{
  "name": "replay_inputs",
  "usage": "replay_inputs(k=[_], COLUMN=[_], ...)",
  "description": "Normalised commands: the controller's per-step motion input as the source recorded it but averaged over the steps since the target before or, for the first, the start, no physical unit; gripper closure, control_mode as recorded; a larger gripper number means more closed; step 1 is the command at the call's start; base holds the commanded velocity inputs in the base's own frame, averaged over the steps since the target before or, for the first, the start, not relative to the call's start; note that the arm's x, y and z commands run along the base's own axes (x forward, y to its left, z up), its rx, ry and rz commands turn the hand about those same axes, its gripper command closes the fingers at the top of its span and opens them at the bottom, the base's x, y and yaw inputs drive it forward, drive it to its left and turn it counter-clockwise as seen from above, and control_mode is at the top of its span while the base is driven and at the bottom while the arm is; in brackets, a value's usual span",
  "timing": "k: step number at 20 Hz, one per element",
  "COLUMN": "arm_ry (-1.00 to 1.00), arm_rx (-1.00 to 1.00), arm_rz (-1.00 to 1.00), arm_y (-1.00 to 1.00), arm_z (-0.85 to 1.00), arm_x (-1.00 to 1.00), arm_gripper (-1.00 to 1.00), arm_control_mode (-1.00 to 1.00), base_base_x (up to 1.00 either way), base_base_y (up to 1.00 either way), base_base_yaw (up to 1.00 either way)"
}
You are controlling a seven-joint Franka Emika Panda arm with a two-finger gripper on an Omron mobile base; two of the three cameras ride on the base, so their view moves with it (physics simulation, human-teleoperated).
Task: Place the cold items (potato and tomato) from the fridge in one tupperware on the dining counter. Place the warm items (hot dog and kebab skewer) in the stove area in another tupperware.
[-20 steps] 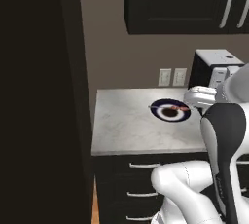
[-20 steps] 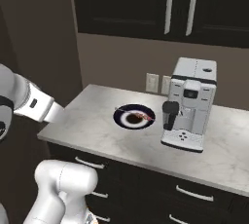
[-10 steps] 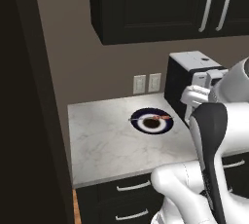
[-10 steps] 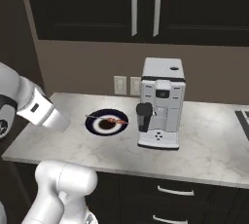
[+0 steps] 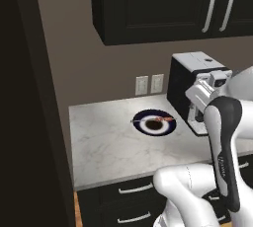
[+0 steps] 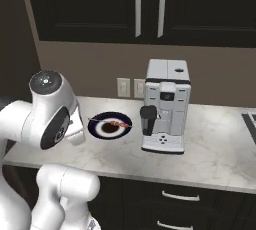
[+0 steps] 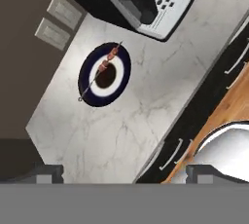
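Skewer [image 7: 100, 69] lies across dark plate [image 7: 116, 84] on counter [image 7: 121, 135].

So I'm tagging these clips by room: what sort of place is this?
A kitchen, rendered: a marble-look counter over dark drawers, a coffee machine under dark wall cabinets, and a kebab skewer on a plate.

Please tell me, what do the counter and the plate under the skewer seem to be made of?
The counter looks like polished white marble or a stone imitation: pale surface with thin grey veins. The plate looks like glazed ceramic: a smooth dark blue rim, a white ring and a dark centre, though the rendering leaves it open. The skewer lies across it.
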Motion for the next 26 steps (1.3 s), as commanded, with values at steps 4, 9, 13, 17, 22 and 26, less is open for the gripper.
replay_inputs(k=[4, 9, 13, 17, 22, 26], arm_ry=[0.14, 0.32, 0.13, 0.04, 0.05, 0.13], arm_rx=[0.01, 0.00, 0.00, 0.00, 0.09, 0.18], arm_rz=[-0.16, -0.21, -0.03, 0.00, 0.00, 0.00], arm_y=[0.00, 0.00, 0.00, -0.04, -0.10, -0.14], arm_z=[-0.45, -0.52, -0.59, -0.61, -0.48, -0.31], arm_x=[0.74, 0.74, 0.73, 0.68, 0.63, 0.63], arm_gripper=[-1.00, -1.00, -1.00, -1.00, -1.00, -1.00], arm_control_mode=[-1.00, -1.00, -1.00, -1.00, -1.00, -1.00], base_base_x=[0.00, 0.00, 0.00, 0.00, 0.00, 0.00], base_base_y=[0.00, 0.00, 0.00, 0.00, 0.00, 0.00], base_base_yaw=[0.00, 0.00, 0.00, 0.00, 0.00, 0.00])
